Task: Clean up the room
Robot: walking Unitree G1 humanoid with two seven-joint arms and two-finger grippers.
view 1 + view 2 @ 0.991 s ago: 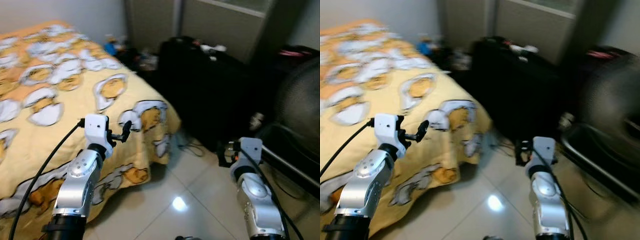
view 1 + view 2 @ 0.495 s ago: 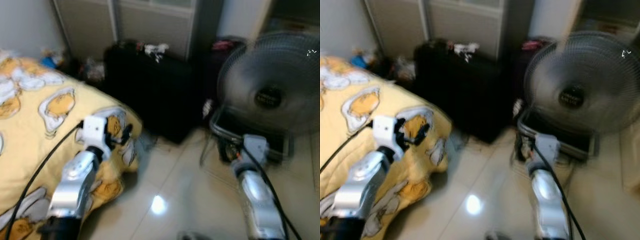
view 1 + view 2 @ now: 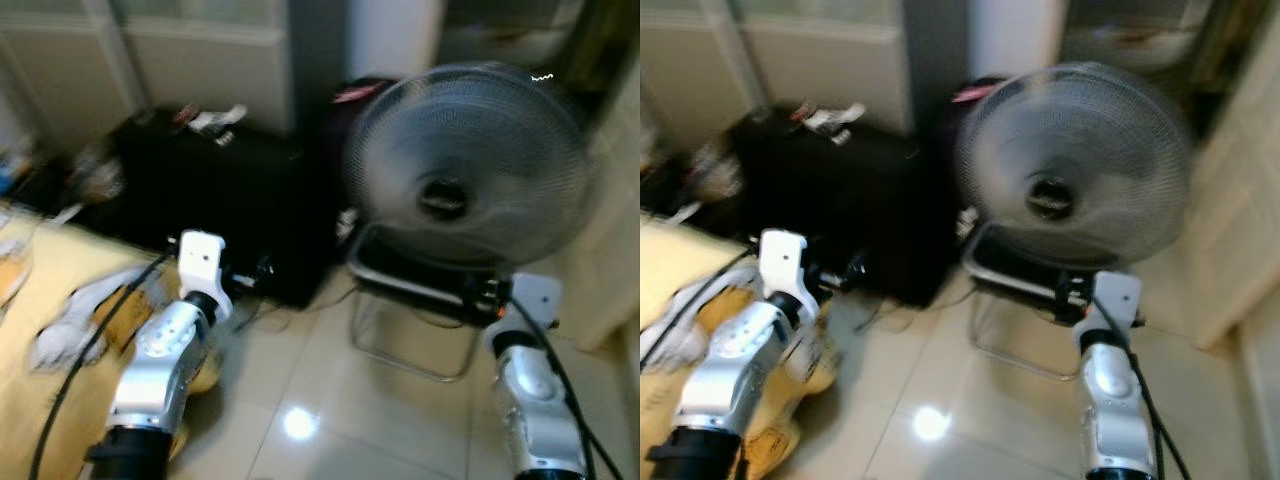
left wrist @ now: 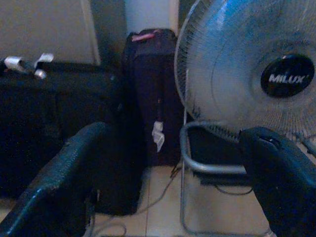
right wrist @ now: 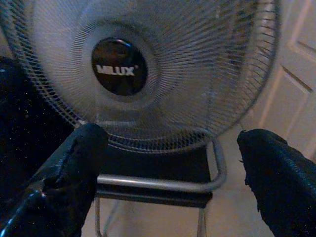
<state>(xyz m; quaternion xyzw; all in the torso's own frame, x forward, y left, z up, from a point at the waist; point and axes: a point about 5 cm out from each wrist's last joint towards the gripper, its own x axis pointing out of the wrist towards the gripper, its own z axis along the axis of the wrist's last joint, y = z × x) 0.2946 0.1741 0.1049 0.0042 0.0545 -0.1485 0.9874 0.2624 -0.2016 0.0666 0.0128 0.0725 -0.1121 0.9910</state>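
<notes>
**Head view: both end effectors empty, facing fan and luggage**

Left eye view is blurred. A standing fan (image 3: 462, 165) on a bent metal-tube base (image 3: 415, 340) sits on the tiled floor (image 3: 330, 420), beside a black suitcase (image 3: 215, 215) with small white items (image 3: 215, 117) on top. A corner of the yellow-patterned bed (image 3: 50, 350) lies at the robot's left.

Left end effector (image 4: 177, 177): fingers spread wide, nothing between them, held up in front of the suitcase. Right end effector (image 5: 170, 173): fingers likewise spread, empty, pointed at the fan grille.

Task's things: loose clutter, too blurred to identify, lies on the floor (image 3: 90, 175) by the wall, left of the suitcase.

Judgement: a search or approach stage; no item is in hand. Which item is meant cannot be told. Next move calls for steadying the view and settling on a target before reaching.
</notes>
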